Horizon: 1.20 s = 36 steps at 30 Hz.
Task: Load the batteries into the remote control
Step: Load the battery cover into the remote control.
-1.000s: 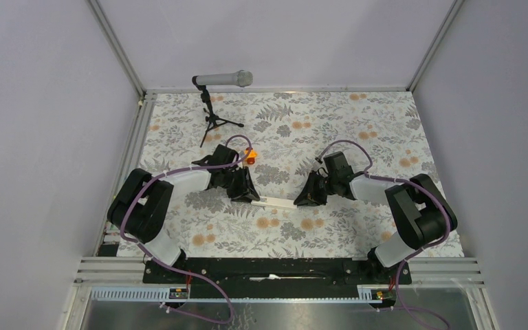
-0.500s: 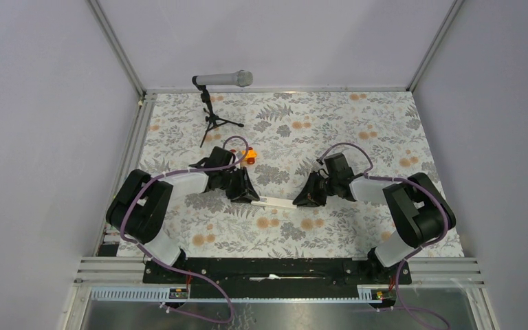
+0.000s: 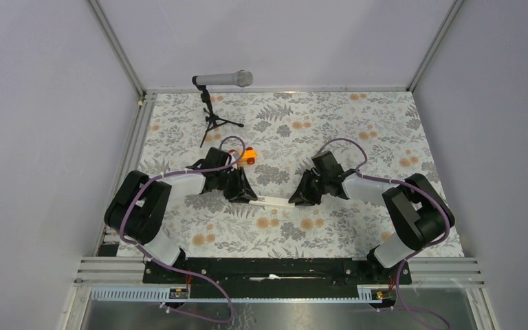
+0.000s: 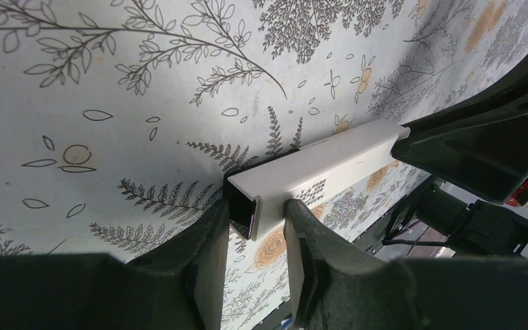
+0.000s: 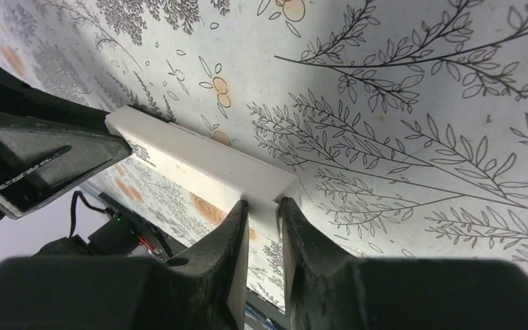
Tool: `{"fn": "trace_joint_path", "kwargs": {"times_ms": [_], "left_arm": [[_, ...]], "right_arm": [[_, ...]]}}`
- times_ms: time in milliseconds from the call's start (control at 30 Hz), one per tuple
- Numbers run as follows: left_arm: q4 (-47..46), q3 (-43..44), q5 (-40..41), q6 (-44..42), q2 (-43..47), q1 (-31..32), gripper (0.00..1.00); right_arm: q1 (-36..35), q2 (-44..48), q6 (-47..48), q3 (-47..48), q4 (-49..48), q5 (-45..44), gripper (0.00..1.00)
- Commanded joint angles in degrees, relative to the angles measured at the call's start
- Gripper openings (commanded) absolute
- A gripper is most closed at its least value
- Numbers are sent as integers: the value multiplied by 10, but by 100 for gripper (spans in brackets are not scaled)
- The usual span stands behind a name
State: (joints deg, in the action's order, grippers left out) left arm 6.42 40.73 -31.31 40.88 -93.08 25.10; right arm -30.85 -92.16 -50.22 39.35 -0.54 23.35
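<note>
Remote (image 3: 272, 200) is lying in the middle of the top view, on the flowery table (image 3: 357, 117). Left gripper (image 4: 256, 210) is squeezing its left end; right gripper (image 5: 262, 206) is squeezing its right end.

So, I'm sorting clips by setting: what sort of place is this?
Probably a robotics lab test cell: plain grey walls framed by aluminium rails, a left arm and right arm mounted at a floral-covered table, plus a tripod microphone.
</note>
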Motion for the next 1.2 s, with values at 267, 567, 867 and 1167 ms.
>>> {"fn": "trace_joint_path", "kwargs": {"times_ms": [267,567,867,1167], "left_arm": [[-53,-46,-78,40,-52,20,0],[-62,-39,-100,59,-43,10,0],[-108,-50,-131,85,-51,10,0],[-41,-47,-86,53,-38,-2,0]], "right_arm": [[-131,-107,-16,99,105,-197,35],[-190,-151,-32,146,140,-228,44],[-219,-213,-53,186,129,-205,50],[-167,-136,-95,-5,14,-184,55]]}}
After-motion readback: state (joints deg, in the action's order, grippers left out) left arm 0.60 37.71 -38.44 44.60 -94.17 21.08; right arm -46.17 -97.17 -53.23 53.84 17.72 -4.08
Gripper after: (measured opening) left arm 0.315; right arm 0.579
